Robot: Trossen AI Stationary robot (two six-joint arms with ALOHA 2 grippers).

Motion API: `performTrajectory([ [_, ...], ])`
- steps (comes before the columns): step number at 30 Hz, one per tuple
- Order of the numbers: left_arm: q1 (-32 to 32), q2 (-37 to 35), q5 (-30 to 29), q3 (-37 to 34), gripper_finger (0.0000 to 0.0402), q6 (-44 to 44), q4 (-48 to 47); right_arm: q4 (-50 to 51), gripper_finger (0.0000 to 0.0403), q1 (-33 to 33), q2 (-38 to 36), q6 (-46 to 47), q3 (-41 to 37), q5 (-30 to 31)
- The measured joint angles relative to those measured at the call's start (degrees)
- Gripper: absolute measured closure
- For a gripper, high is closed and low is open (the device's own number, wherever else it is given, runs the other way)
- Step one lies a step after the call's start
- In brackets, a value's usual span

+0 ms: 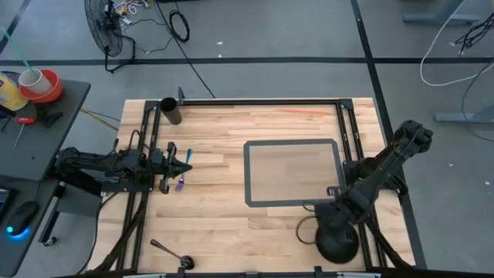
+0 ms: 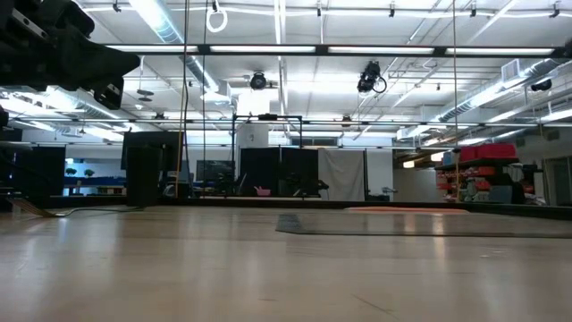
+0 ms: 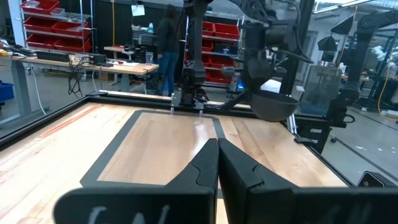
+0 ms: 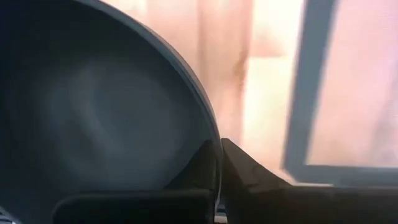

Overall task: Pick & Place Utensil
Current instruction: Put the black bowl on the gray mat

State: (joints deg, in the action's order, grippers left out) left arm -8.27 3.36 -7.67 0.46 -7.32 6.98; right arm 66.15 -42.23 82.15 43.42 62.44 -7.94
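I find no legible text, label, brand, number or sign in any view of the table, arms or room.

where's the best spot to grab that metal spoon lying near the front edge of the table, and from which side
Grip the spoon on its thin handle, about midway, coming straight down from above. It lies flat on the table, handle running diagonally up-left from the bowl end, so the fingers should close across the handle. The left gripper is the closer one; the right gripper looks clamped on the dark bowl.
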Motion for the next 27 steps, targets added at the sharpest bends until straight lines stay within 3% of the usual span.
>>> performTrajectory([
  [6, 0.00, 0.00, -0.01, 0.01, 0.0387, 0.00, 0.00, 5.91, 0.0396, 10.07, -0.69, -11.29, 4.14, 5.84],
  [13, 0.02, 0.00, 0.01, -0.01, 0.0387, -0.02, 0.00, 6.08, 0.0396, 23.81, -3.07, -22.01, 4.34, 9.51],
  [21, 0.02, 0.00, -0.01, -0.01, 0.0387, -0.02, -0.02, 2.29, 0.0396, 42.12, -1.59, -21.63, 4.23, 7.50],
  [27, 0.01, 0.00, -0.01, 0.00, 0.0387, 0.00, 0.00, -2.15, 0.0396, 51.30, -1.28, -26.41, 3.24, 5.09],
])
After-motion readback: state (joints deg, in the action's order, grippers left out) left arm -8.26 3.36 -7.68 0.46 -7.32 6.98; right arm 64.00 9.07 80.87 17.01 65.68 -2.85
